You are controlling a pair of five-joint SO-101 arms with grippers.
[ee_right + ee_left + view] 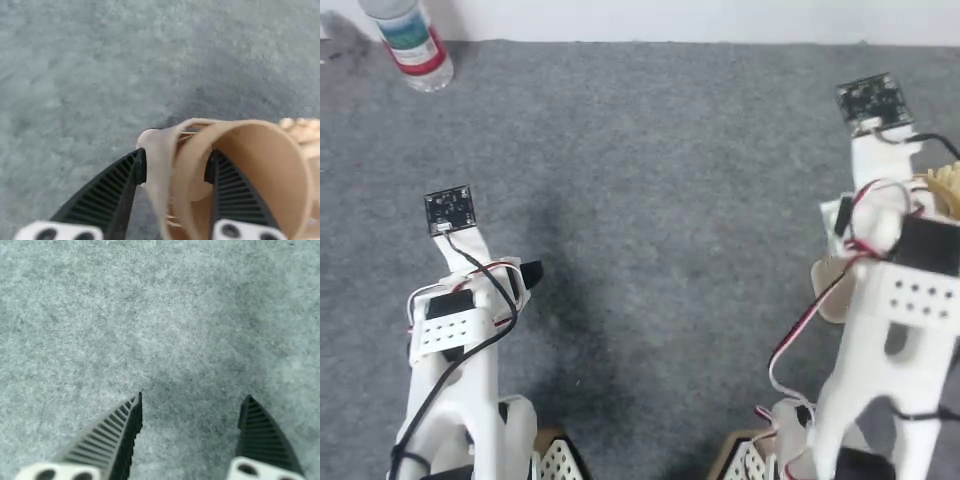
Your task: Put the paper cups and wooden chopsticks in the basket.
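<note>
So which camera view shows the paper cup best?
The right wrist view: the paper cup is close, its wall between the right pincer's part-open fingers. The high view gives a tan sliver of it beside that arm. The left wrist view faces grey mat.

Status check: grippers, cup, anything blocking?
Left gripper open, empty, over the mat. Right gripper part open around a cup's wall, basket close by. Bottle at the far corner, away from both arms.
</note>
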